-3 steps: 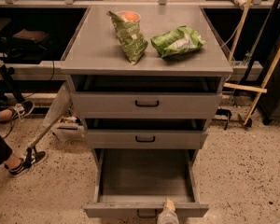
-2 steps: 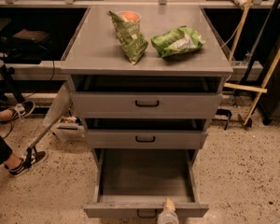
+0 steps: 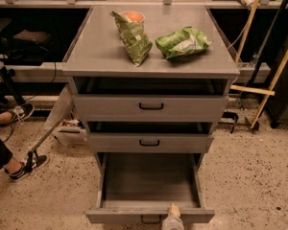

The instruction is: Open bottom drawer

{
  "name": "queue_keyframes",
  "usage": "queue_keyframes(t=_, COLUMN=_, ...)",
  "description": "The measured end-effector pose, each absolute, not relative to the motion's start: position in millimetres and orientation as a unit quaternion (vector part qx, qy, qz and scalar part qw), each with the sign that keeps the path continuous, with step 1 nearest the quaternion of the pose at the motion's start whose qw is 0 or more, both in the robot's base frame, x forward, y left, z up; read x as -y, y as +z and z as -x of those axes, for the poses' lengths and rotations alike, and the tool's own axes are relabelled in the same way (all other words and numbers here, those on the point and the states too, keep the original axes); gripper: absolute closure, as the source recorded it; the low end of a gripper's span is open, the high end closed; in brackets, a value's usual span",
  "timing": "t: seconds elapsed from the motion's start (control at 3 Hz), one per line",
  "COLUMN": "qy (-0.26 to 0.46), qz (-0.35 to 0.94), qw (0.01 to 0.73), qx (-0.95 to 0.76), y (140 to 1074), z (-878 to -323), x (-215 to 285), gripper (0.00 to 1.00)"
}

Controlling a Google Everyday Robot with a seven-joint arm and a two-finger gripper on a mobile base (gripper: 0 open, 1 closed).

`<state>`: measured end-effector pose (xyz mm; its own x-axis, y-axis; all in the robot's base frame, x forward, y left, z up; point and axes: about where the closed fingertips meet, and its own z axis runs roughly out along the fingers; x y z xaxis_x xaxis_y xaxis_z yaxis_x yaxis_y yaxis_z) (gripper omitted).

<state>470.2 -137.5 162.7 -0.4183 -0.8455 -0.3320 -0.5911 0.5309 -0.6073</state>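
The grey cabinet [image 3: 149,61] has three drawers. Its bottom drawer [image 3: 149,183] is pulled far out, showing a plain grey, empty interior; its front panel [image 3: 115,216] with a small black handle [image 3: 151,220] sits at the lower edge of the view. My gripper [image 3: 173,218] shows only as a pale tip at the bottom edge, resting at the drawer's front panel just right of the handle. The top drawer [image 3: 151,107] and middle drawer [image 3: 150,142] stand slightly ajar.
Two green snack bags [image 3: 182,43] and an orange-topped cup [image 3: 133,17] lie on the cabinet top. A person's legs and sneakers [image 3: 24,164] are at left. Wooden poles [image 3: 273,80] lean at right. Speckled floor surrounds the cabinet.
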Motion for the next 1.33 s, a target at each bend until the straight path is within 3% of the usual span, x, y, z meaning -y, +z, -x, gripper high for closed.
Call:
queue_keyframes(t=0.33, qy=-0.203, qz=0.44, qw=0.313, qx=-0.817, y=162.7, z=-470.2, x=137.5, gripper=0.12)
queue_keyframes(t=0.67, qy=-0.203, qz=0.439, qw=0.313, qx=-0.817, y=162.6, z=-470.1, x=137.5, gripper=0.0)
queue_keyframes(t=1.33, qy=-0.187, qz=0.429, qw=0.315, qx=-0.826, y=175.9, z=-476.4, x=153.9, gripper=0.0)
